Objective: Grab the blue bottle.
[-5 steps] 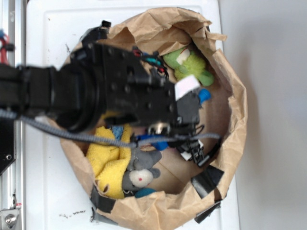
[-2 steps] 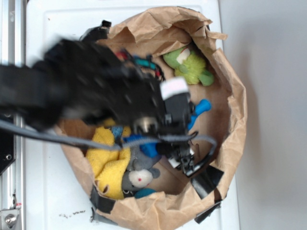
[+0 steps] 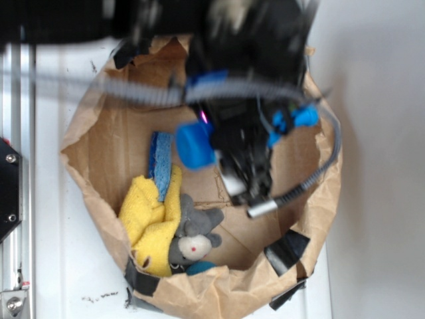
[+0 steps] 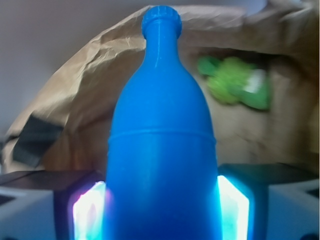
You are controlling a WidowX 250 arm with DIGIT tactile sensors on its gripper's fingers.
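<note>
The blue bottle [image 4: 162, 150] fills the wrist view, neck pointing away, its body pressed between my two lit fingers [image 4: 87, 210]. My gripper [image 4: 162, 212] is shut on it. In the exterior view the blurred black gripper [image 3: 242, 136] hangs over the upper part of the brown paper bag [image 3: 86, 166]. The blue bottle [image 3: 194, 146] lies crosswise in it, round base to the left and capped neck sticking out to the right. The bottle's middle is hidden by the gripper.
On the bag's floor lie a yellow cloth [image 3: 147, 226], a grey mouse toy [image 3: 192, 238], a light-blue sponge strip [image 3: 161, 158] and a small teal object [image 3: 199, 268]. A green plush [image 4: 235, 82] shows beyond the bottle. Black tape [image 3: 285, 251] patches the bag rim. A cable [image 3: 299, 189] loops right.
The arm has swung from the left toward the top of the frame and risen. The bottle came up off the bag floor in the gripper. The green plush is now covered in the exterior view.
</note>
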